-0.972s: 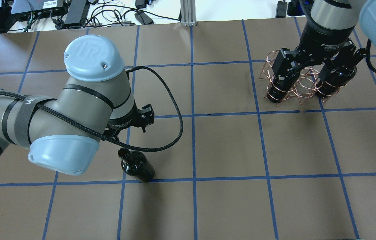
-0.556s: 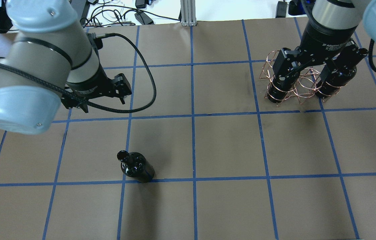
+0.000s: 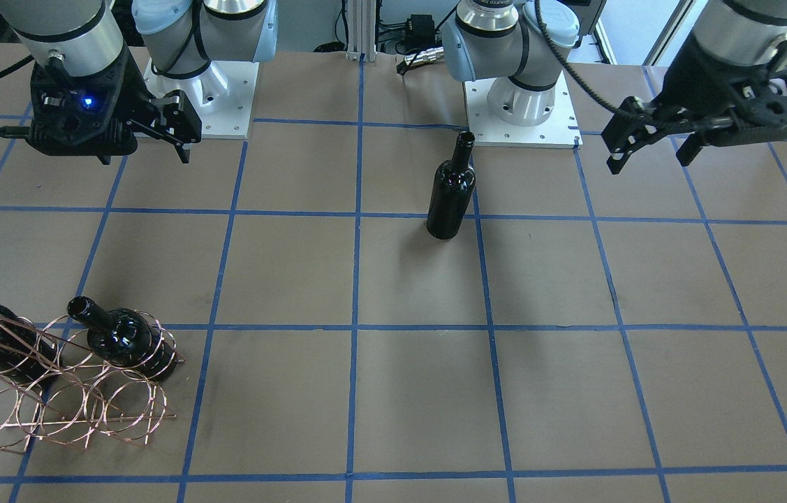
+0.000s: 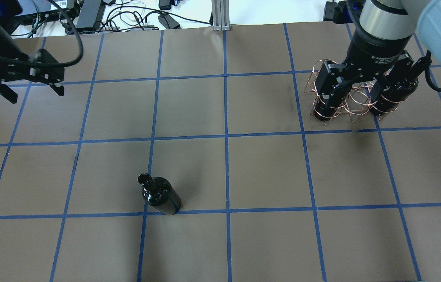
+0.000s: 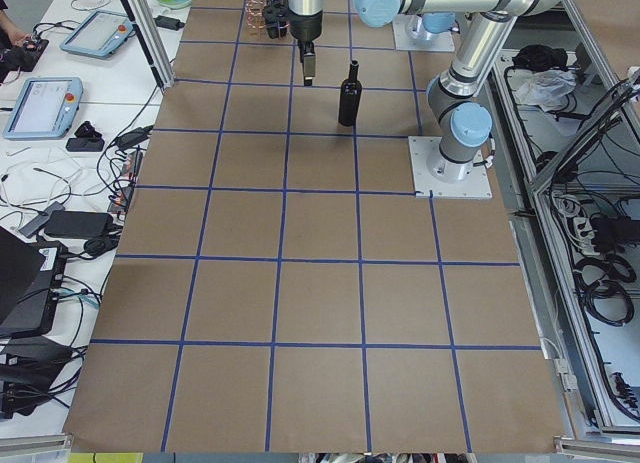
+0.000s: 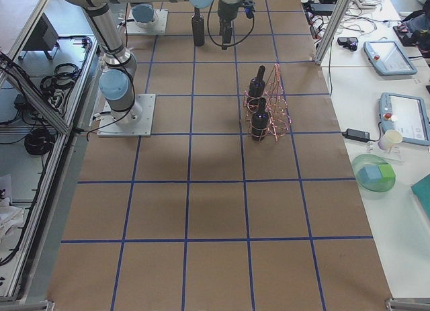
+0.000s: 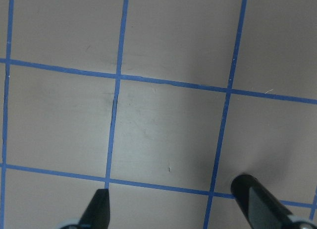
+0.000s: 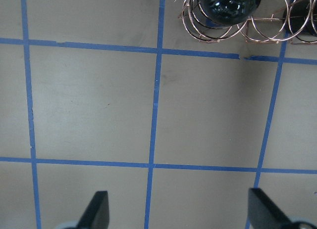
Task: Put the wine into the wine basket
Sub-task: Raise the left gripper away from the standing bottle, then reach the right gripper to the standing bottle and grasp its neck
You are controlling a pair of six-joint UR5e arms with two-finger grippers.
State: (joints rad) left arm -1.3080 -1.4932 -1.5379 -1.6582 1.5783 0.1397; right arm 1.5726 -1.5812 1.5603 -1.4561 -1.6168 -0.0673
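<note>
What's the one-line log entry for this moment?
left gripper open, empty | right gripper open, empty | dark glass wine bottle upright, ungrasped | copper wire basket holds two bottles

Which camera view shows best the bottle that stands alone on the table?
The front-facing view: the lone bottle shows whole and upright. Overhead it is foreshortened; in both side views it is small and far; the left wrist view shows only part of it.

brown table (image 4: 267,168) taped off in a blue grid (image 4: 226,136), white side benches (image 6: 356,103) with teach pendants (image 6: 386,56), messy cables (image 4: 126,17) out back.
</note>
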